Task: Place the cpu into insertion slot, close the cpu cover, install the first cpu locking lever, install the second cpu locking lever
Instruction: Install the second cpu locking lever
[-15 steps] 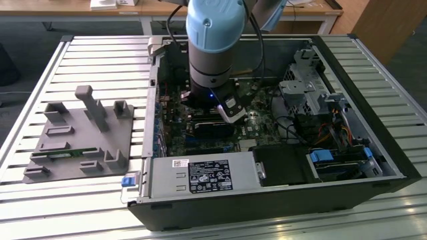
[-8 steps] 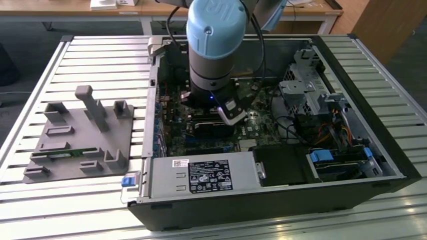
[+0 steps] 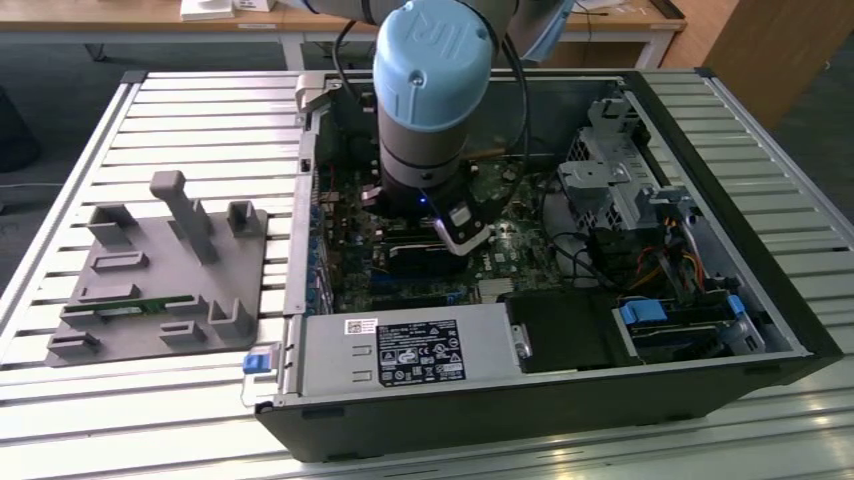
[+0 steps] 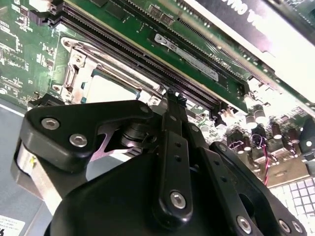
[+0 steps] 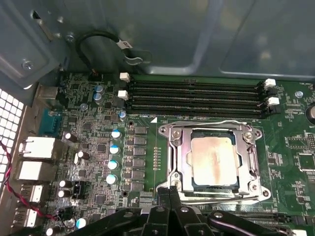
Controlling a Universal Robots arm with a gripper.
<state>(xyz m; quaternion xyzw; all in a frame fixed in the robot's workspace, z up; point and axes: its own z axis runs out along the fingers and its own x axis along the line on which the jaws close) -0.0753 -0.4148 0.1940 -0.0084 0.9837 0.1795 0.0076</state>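
Observation:
The cpu [image 5: 214,160], a pale silvery square chip, lies flat in the insertion slot [image 5: 258,189] on the green board. The cpu cover [image 5: 178,157], a silver frame with a window, is down around the chip. A thin wire lever [image 5: 211,123] lies flat along the side by the memory slots. My gripper [image 5: 170,192] is shut, its black fingertips together at the socket's opposite edge, with nothing seen between them. In the second wrist view the fingers [image 4: 173,128] stand just beside the cpu [image 4: 110,88] and cover [image 4: 74,61]. In the exterior view the arm [image 3: 424,110] covers the socket.
Long black memory slots [image 5: 197,96] run beside the socket, and blue-topped capacitors [image 5: 114,147] stand on its other side. A grey case wall [image 5: 197,34] rises behind. A power supply [image 3: 400,352], a drive cage [image 3: 614,190] and a grey fixture plate [image 3: 160,270] surround the work.

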